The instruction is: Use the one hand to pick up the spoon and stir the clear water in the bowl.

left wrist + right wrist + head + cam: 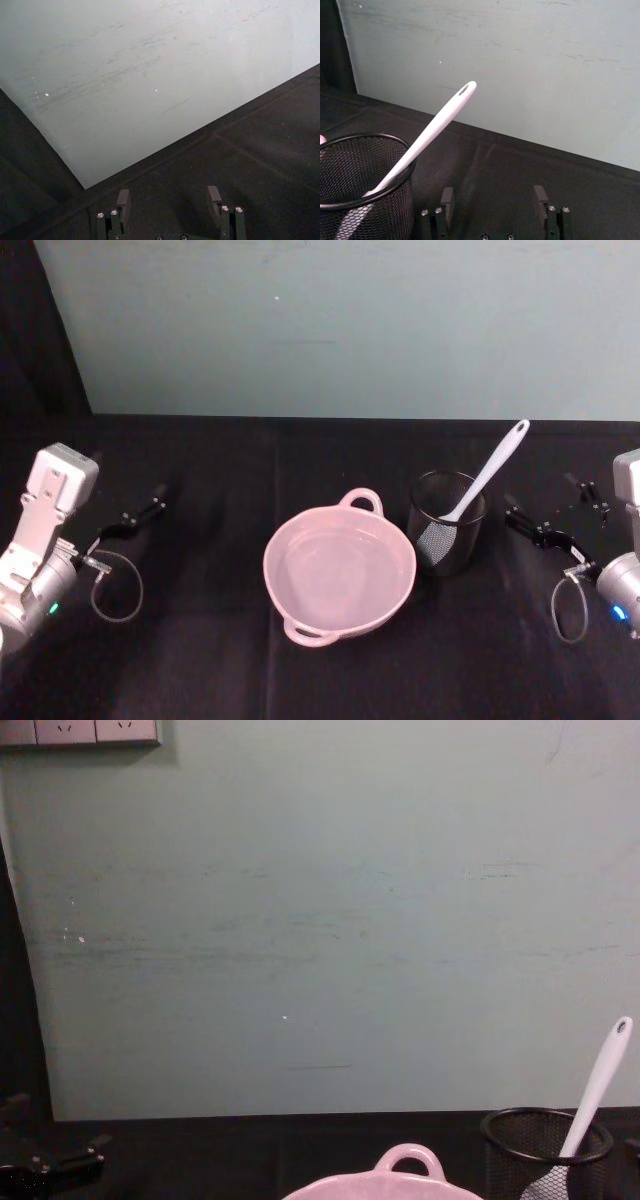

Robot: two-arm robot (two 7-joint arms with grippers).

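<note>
With the spoon [487,475] leaning in the mesh cup [447,521] just right of the bowl [338,571], the right gripper [548,523], spread wide and empty, risks tipping that light cup while lifting; the left gripper [140,513] idles, also spread.

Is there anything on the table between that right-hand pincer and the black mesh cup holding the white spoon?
No. In the head view, only bare black tablecloth lies between the open right pincer and the black wire-mesh cup with the long white plastic spoon.
</note>
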